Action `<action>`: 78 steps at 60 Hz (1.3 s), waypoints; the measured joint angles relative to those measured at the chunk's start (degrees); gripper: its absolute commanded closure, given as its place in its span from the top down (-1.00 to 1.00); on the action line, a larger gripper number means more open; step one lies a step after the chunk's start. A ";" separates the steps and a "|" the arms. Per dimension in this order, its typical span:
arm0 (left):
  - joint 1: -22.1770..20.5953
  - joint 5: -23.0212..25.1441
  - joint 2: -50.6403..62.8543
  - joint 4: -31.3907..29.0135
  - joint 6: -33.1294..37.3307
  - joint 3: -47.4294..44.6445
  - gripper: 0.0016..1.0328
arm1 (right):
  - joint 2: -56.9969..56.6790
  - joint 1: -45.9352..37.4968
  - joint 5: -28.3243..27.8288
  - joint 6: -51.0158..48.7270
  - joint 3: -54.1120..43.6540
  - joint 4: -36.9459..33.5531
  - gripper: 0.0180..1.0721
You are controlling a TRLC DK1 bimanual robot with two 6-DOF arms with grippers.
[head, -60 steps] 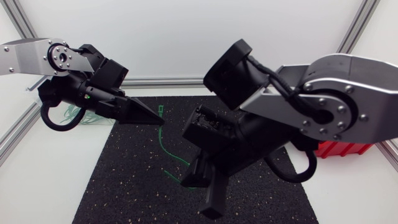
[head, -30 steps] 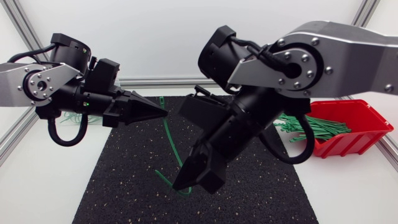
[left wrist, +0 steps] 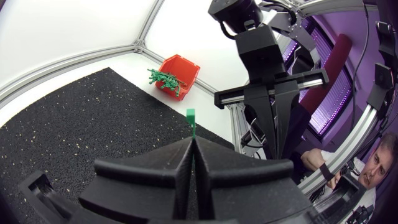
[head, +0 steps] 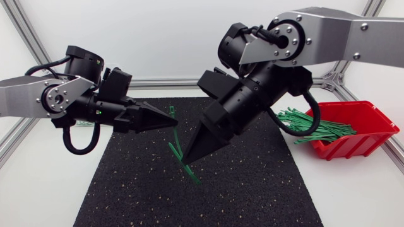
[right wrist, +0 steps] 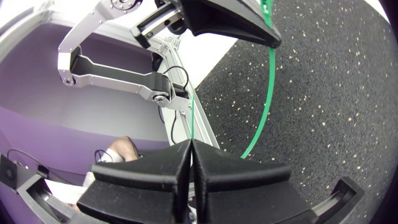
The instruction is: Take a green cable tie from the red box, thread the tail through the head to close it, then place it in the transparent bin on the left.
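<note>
A green cable tie [head: 177,149] hangs bent in the air over the black mat [head: 126,189], held at both ends. My left gripper [head: 172,123] is shut on the end near the head, and the square head [left wrist: 191,116] pokes out just past its fingertips. My right gripper [head: 189,159] points down and to the left and is shut on the thin tail. In the right wrist view the tie [right wrist: 268,93] curves from the left gripper [right wrist: 230,18] down towards the right gripper [right wrist: 190,144]. The red box [head: 353,135] at the right holds several green ties [head: 309,123].
A few green strands [head: 81,122] show behind my left arm at the mat's far left; the bin around them is hidden. Aluminium frame rails [head: 19,135] run along the table's sides and back. Both arms crowd the space above the mat's middle.
My right arm has risen and swung its gripper up towards the middle, uncovering the red box. The tie is still held above the mat. My left gripper has shifted slightly to the right.
</note>
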 measured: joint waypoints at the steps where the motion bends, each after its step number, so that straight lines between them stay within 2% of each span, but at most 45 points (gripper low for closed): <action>1: 0.00 0.07 0.20 0.17 -0.15 0.02 -0.93 | 0.24 -0.28 -0.50 0.48 0.00 -0.35 -0.91; 11: -0.26 0.22 1.66 0.81 -0.33 0.02 -0.93 | 1.64 -2.62 -5.49 3.08 1.97 -3.98 -0.91; 27: -0.26 0.70 2.67 2.49 -0.59 0.02 -0.93 | 6.40 -2.49 -7.39 1.40 9.73 -11.65 -0.90; 36: -0.26 1.29 3.10 3.61 -0.98 0.02 -0.93 | 10.67 -4.90 -14.56 1.97 12.44 -18.60 -0.90; 48: -0.26 1.49 3.74 5.07 -1.64 0.02 -0.93 | 14.71 -6.89 -15.89 1.97 14.64 -25.55 -0.90; 67: -0.26 1.51 4.90 6.34 -1.62 0.02 -0.93 | 14.95 -7.19 -16.00 6.47 20.87 -26.40 -0.90; 78: -0.24 1.51 4.90 8.48 -1.66 0.02 -0.93 | 15.67 -7.10 -14.45 13.62 21.66 -25.35 -0.90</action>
